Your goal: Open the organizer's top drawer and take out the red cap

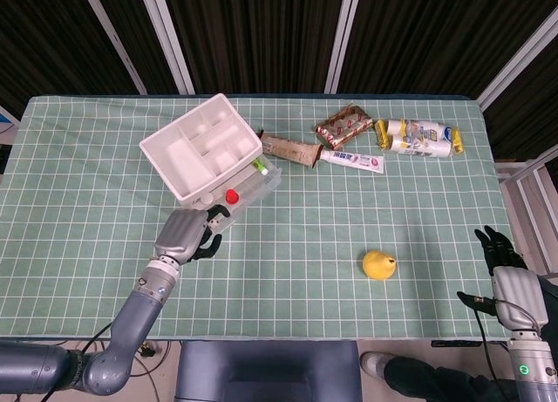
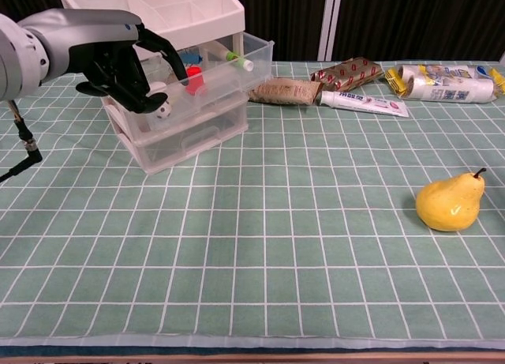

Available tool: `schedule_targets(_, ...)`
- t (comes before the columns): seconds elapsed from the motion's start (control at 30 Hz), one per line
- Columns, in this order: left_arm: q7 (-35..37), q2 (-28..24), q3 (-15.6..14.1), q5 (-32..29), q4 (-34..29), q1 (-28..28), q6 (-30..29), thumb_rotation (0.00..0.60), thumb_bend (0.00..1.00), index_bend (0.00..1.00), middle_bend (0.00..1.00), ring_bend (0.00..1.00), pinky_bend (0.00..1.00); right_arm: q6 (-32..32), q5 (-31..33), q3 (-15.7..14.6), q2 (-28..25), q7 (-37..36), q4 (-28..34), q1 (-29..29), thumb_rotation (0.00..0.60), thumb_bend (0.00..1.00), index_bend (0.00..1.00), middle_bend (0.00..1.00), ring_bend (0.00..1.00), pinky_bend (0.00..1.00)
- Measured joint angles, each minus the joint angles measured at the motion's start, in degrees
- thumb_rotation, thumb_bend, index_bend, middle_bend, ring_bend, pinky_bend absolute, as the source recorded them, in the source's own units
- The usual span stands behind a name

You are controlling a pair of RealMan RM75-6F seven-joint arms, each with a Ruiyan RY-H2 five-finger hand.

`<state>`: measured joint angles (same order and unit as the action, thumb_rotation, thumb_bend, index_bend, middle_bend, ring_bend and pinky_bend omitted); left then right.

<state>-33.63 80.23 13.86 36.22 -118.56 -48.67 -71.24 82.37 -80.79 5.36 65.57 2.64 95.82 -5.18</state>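
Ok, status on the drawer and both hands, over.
Left hand grips the top drawer front, drawer part open. Red cap inside, not touched. Right hand off at the table edge, holding nothing. No obstruction seen.

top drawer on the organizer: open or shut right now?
Open, partly. The clear plastic top drawer juts out past the two drawers below, the left hand grips its front, and the small red cap lies inside.

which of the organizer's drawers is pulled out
The top drawer, gripped by the left hand; it juts forward with the red cap inside, while the lower drawers sit flush.
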Motion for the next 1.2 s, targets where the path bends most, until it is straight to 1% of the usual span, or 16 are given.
schedule_targets(0.7, -1.0, 2.1, -0.8, 0.4, -0.9, -1.5, -0.3, 0.6, 0.47, 0.32, 1.0, 0.95, 0.94, -0.2, 0.2, 0.0, -0.2, -0.1, 0.1, 0.0, 0.6, 0.07, 0.0, 0.0, 0.0, 0.23)
schedule_targets(1.2, -1.5, 2.4, -0.9, 1.0, -2.0, -2.3, -0.5, 0.6, 0.46, 0.31, 1.0, 0.95, 0.94, -0.2, 0.2, 0.0, -0.1, -0.2, 0.1, 0.0, 0.6, 0.07, 0.0, 0.0, 0.0, 0.23)
